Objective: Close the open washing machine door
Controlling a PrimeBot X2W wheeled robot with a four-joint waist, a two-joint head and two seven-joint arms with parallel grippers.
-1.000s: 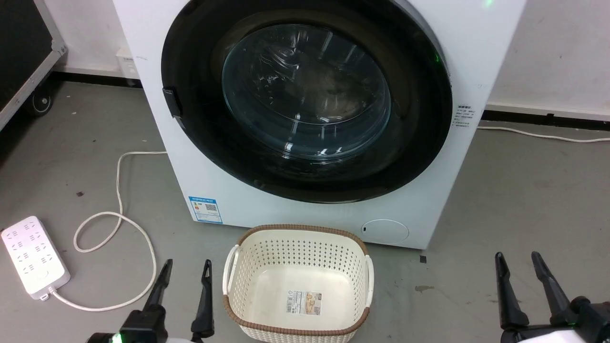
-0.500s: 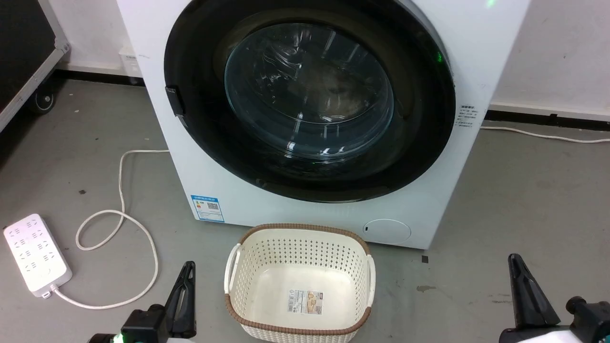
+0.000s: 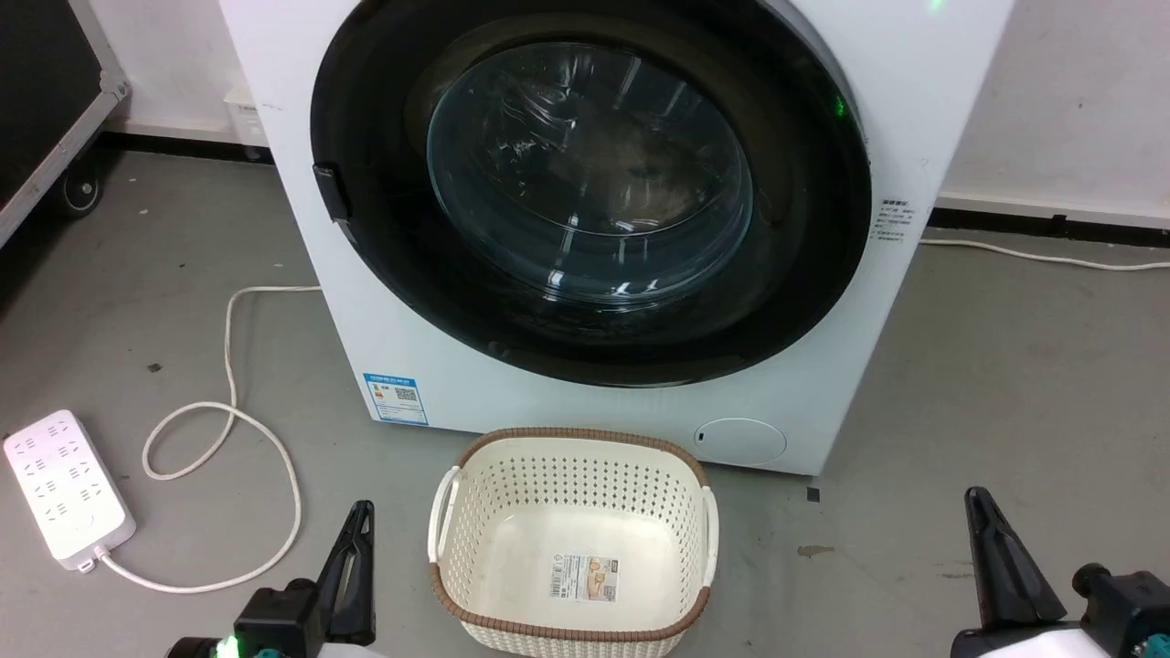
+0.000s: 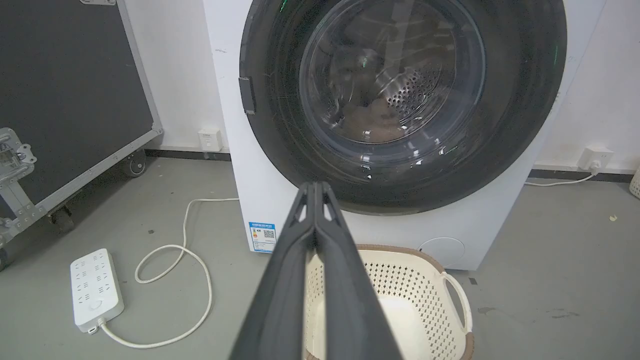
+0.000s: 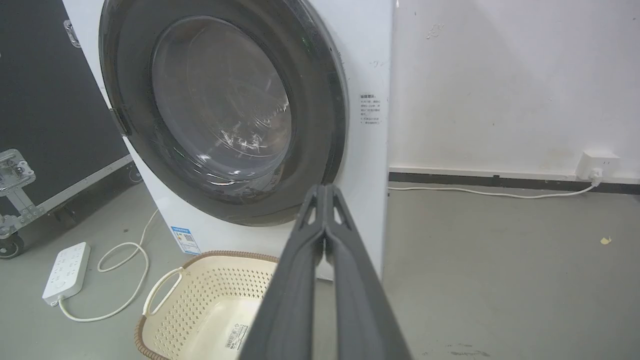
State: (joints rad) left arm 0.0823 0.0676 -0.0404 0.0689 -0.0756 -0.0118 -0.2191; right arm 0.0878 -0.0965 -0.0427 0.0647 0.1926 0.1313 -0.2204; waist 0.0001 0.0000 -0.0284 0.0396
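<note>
Overall: washer (image 3: 850, 347) stands against a white wall on a grey floor, with both grippers low in the head view.
Washing machine door (image 3: 590, 174): round, black-framed, with a bulging clear window; it takes up most of the washer front and stands slightly open from the white panel.
Door, left wrist view: the door (image 4: 400, 85) faces the camera, and the perforated steel drum shows through the glass.
Door, right wrist view: the door (image 5: 220, 110) is seen at an angle, its frame standing out from the front panel.
Left gripper (image 3: 363, 512): lower left of the head view, fingers pressed together, holding nothing, well apart from the door.
Left gripper, own view (image 4: 315, 186): the two fingers meet at the tips.
Right gripper (image 3: 976, 498): lower right of the head view, fingers pressed together, holding nothing, clear of the washer.
Right gripper, own view (image 5: 325, 187): the tips touch.
Basket (image 3: 576, 434): cream, perforated, brown-rimmed; on the floor just in front of the washer, between the grippers, with a label on its bottom.
Power strip (image 3: 64, 489): white, on the floor to the left.
Cable (image 3: 226, 347): white, looped, running from the strip toward the washer.
Black case (image 3: 37, 91): on wheels, far left.
</note>
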